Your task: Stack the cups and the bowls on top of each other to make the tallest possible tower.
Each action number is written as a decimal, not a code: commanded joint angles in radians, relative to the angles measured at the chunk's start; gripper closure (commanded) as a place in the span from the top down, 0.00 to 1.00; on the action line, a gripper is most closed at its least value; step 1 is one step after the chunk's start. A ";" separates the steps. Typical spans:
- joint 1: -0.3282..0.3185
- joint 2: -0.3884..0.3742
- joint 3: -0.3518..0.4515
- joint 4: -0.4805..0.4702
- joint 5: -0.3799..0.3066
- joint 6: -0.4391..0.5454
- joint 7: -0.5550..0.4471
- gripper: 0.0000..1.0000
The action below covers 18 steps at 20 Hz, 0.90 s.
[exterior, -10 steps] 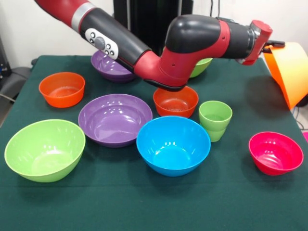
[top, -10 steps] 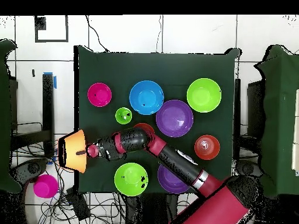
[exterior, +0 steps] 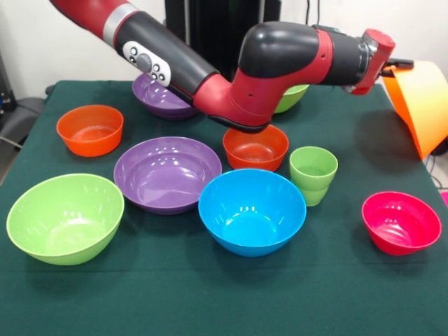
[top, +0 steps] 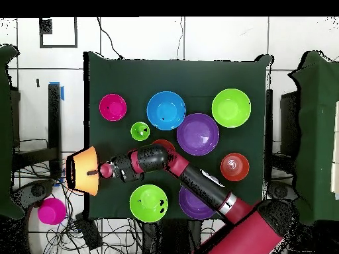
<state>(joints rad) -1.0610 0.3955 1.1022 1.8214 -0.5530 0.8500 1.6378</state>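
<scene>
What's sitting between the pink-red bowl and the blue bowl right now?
The light-green cup stands upright there, set slightly back toward the robot, between the pink-red bowl and the blue bowl. Front and overhead views both show it; otherwise bare cloth.

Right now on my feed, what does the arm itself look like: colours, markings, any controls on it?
The arm has glossy red and black rounded segments, with a silver band near the upper link and a grey oval button pad on the black section. Its wrist end is red.
</scene>
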 commanded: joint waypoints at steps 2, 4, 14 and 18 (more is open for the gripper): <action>-0.033 -0.058 -0.101 -0.235 -0.022 0.101 -0.327 0.00; -0.034 -0.058 -0.100 -0.234 -0.023 0.099 -0.327 0.00; -0.046 -0.039 -0.092 -0.244 -0.030 0.088 -0.345 0.00; -0.033 -0.045 -0.078 -0.271 -0.023 0.157 -0.409 1.00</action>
<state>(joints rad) -1.0811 0.3924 1.0992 1.8125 -0.5505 0.8857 1.6362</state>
